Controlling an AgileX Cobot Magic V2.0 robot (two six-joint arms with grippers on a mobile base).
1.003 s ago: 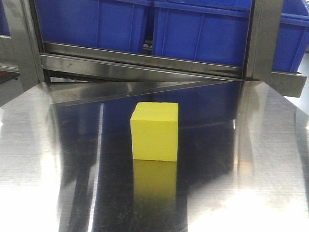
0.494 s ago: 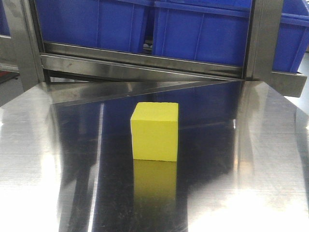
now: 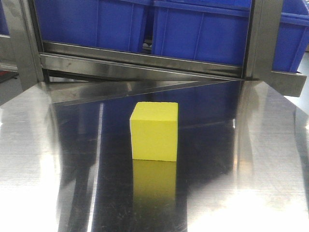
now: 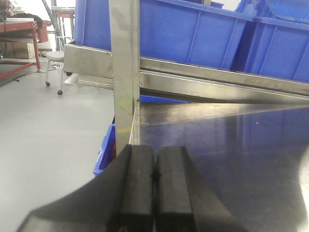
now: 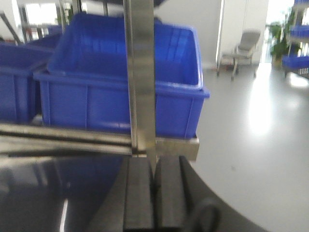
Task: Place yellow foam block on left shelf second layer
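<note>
The yellow foam block (image 3: 154, 131) stands upright on the shiny steel table (image 3: 241, 169), near the middle of the front view. No gripper shows in that view. In the left wrist view my left gripper (image 4: 154, 166) is shut on nothing, low over the table's left edge beside a steel shelf post (image 4: 124, 72). In the right wrist view my right gripper (image 5: 154, 179) is shut on nothing, near the table's right edge in front of another post (image 5: 140, 72). The block shows in neither wrist view.
Blue bins (image 3: 203, 29) sit on the steel shelf layer (image 3: 140, 60) behind the table. They also show in the left wrist view (image 4: 193, 34) and the right wrist view (image 5: 120, 82). Grey floor lies off both table sides, with a chair (image 5: 239, 50) far right.
The view has shifted very slightly; the block sits a touch further left in frame. Nothing was taken hold of or moved.
</note>
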